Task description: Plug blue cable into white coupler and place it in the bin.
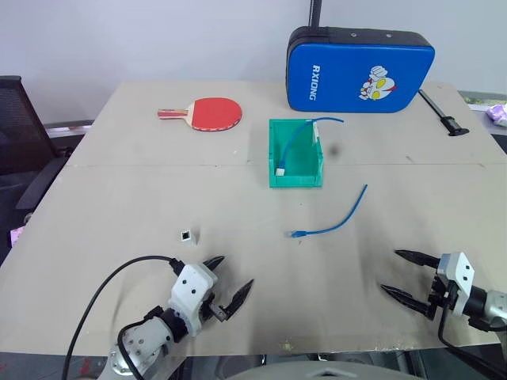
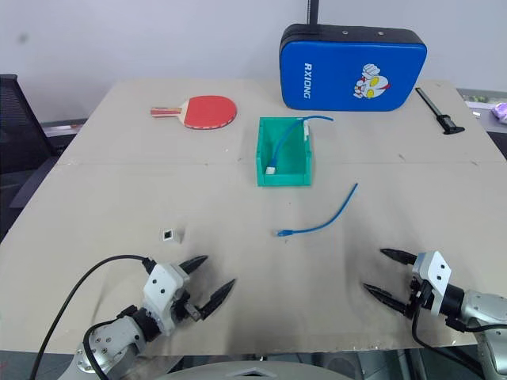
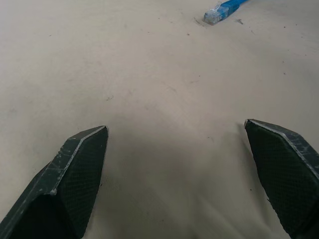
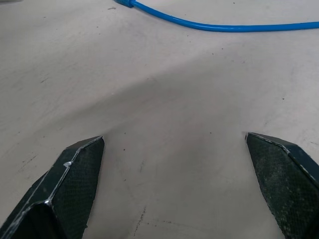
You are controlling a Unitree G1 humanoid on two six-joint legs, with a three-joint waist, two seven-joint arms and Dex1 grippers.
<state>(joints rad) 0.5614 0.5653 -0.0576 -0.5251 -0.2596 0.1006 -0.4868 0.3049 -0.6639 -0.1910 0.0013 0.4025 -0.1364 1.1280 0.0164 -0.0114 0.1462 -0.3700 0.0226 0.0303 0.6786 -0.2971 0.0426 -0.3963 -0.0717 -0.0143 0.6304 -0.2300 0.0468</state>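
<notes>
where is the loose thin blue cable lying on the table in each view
Left eye: thin blue cable mid-table, just nearer than the green plastic bin.
Right eye: same.
Left wrist: clear plug end at top.
Right wrist: runs across the top.
Shared landmark: the cable's plug end.

Two blue cables (image 1: 333,224) (image 1: 299,139), one white coupler (image 1: 186,235), one bin (image 1: 295,179), one paddle (image 1: 207,113), one blue cushion (image 1: 358,70).
</notes>
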